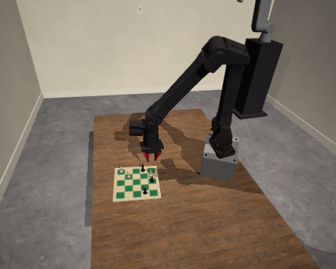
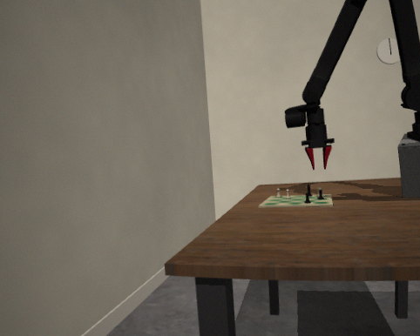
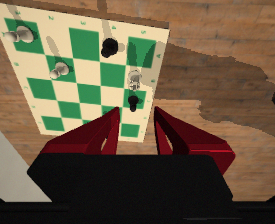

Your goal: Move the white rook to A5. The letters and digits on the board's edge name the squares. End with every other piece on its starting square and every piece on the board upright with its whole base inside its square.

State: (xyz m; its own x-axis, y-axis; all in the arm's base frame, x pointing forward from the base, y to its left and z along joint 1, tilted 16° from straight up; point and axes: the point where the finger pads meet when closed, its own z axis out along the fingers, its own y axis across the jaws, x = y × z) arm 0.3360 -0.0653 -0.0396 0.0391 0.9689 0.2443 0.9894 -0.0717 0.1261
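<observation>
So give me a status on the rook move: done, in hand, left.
Done: nothing on the board shows as moved. In hand: the hand hangs well above the pieces with nothing between its fingers, its red fingers partly closed. Left: descend on the white rook, grasp it, carry it to A5, and release it upright.

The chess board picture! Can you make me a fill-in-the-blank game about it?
1. The squares on the chessboard are cream and ____.
2. The gripper has pointed fingers colored ____.
3. The gripper hangs ____ the board, touching no piece.
4. The board lies on a ____ table.

Missing words: green; red; above; wooden
</observation>
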